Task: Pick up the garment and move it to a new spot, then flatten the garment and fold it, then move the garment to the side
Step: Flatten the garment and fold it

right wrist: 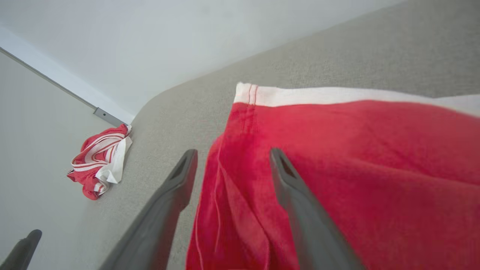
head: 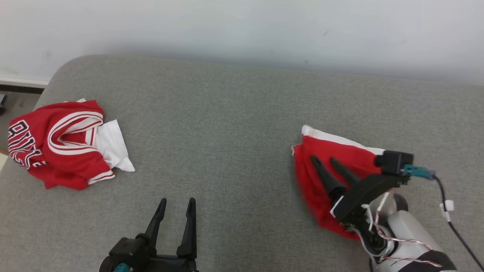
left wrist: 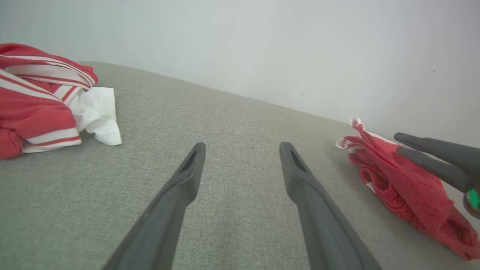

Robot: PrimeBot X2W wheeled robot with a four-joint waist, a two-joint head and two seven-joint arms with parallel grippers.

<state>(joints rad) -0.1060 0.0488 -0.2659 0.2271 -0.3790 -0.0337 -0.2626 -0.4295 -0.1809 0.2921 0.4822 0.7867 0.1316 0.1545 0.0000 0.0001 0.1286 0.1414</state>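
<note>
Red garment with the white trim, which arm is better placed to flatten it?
Likely right: the right gripper hangs open over the red white-trimmed garment; the left gripper is over bare grey cushion.

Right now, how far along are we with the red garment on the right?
Looks done: the red garment lies in a compact, roughly folded bundle on the right of the grey cushion. In hand: nothing; the right claw hovers open over it, and the left claw rests open. Left: possibly tidying the fold, hard to judge; the crumpled jersey lies unflattened.
</note>
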